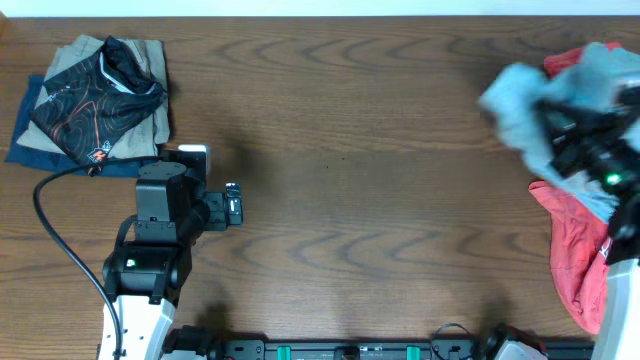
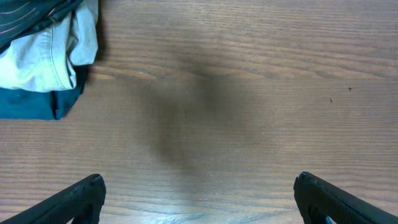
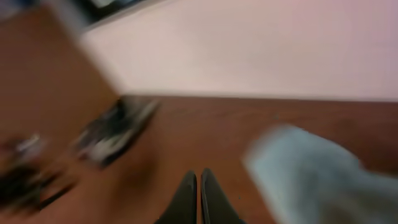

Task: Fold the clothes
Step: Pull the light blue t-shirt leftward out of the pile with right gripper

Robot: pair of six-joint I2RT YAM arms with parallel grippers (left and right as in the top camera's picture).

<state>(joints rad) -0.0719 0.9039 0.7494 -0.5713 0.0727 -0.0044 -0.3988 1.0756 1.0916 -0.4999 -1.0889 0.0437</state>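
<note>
blue-grey t-shirt (image 1: 515,100), crumpled, blurred

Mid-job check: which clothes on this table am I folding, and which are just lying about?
To fold: pale blue T-shirt, motion-blurred, right side; red T-shirts at the right edge.
Lying about: black patterned garment, khaki garment, navy garment, piled far left.
</note>
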